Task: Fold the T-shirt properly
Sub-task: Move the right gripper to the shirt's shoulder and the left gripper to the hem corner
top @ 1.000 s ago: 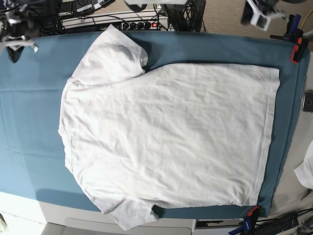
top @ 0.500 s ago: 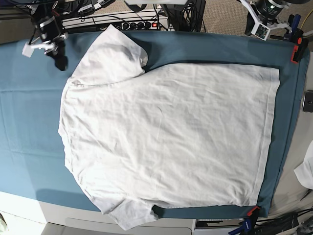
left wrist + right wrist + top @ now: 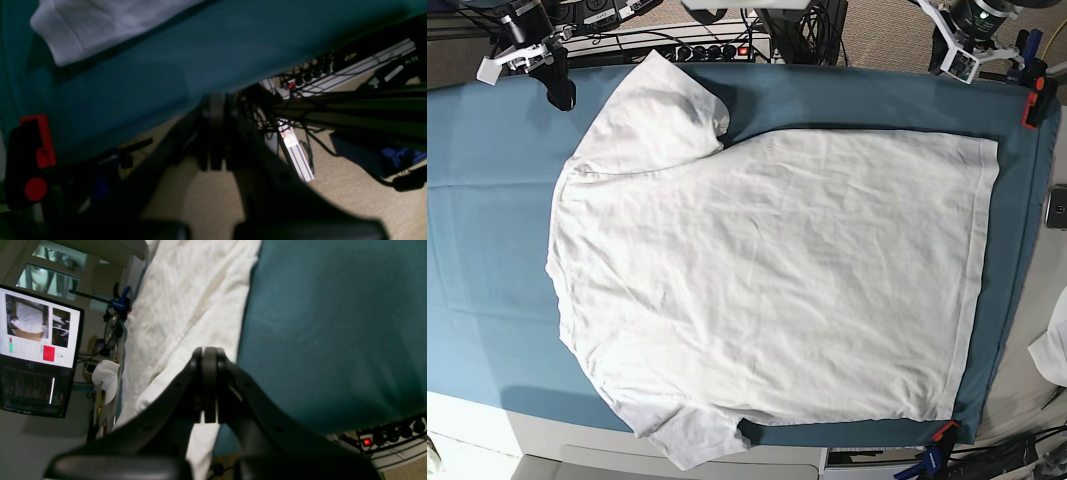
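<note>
You see the T-shirt (image 3: 767, 270) spread flat across the teal sheet (image 3: 487, 230), sleeves toward the near and far edges. The right gripper (image 3: 209, 353) hangs beside the far sleeve, jaws clenched on nothing. The left gripper (image 3: 216, 100), also clenched empty, hangs at the sheet's far corner.

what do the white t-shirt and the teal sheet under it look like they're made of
T-shirt: probably soft cotton knit, matte white; it shows fine wrinkles and stitched hems.
Teal sheet: a thin woven or knit cloth, matte; it lies smooth with faint creases. The exact fibre cannot be told.
</note>
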